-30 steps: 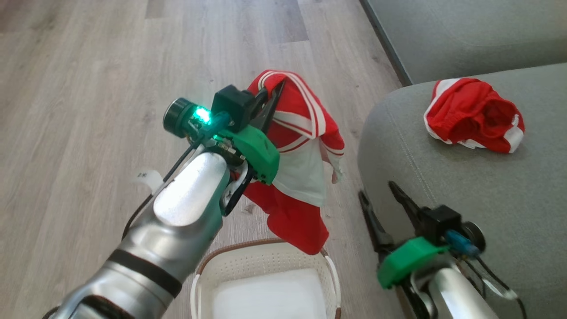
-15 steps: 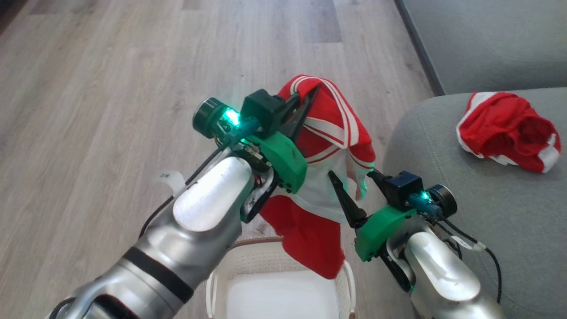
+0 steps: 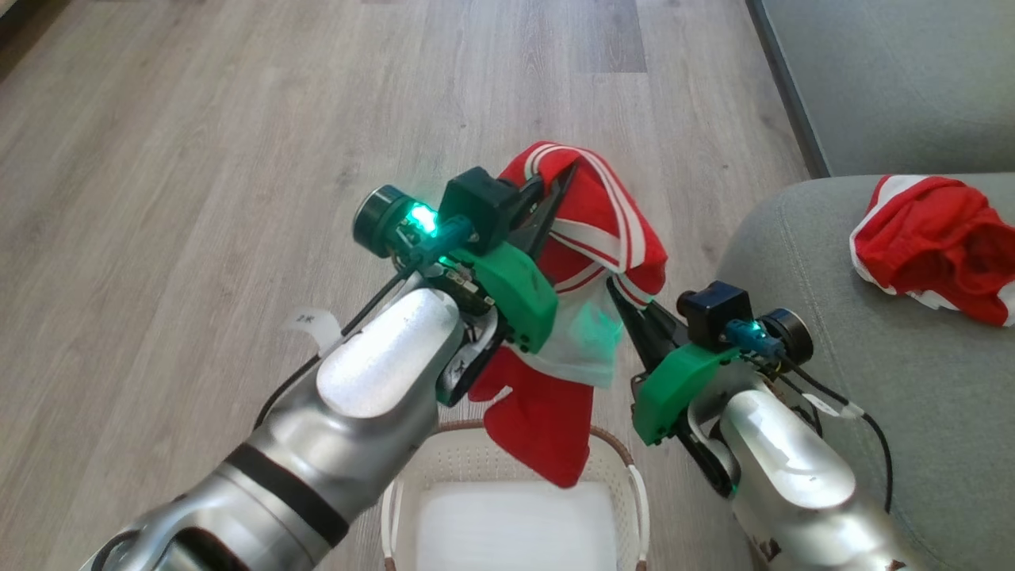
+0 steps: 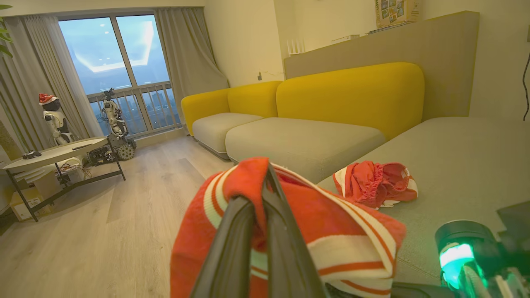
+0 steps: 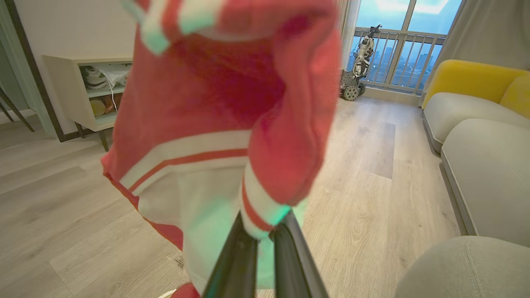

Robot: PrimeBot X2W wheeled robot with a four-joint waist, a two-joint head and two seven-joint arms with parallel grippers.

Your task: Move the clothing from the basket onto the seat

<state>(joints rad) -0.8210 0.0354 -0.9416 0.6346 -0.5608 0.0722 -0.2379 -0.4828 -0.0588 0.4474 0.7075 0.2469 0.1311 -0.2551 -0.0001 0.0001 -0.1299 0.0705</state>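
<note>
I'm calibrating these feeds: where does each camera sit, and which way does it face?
Head view: on the head, looking down at basket, seat, held garment; left claw and right claw show.
Left wrist view: on that wrist, facing yellow sofa and window; own fingers show.
Right wrist view: on that wrist, facing held garment and floor; own fingers show.
Shared: head and left wrist views show the second garment.

You are in a home living room. A pale wood-plank floor [image 3: 198, 159] runs to the grey-green seat [image 3: 936, 381] of a yellow-backed sofa [image 4: 352, 95]. Long curtains [image 4: 186, 49] frame a balcony window [image 4: 112, 54], with a round side table [image 4: 54, 151] nearby and an open shelf unit [image 5: 62, 91] against one wall.
</note>
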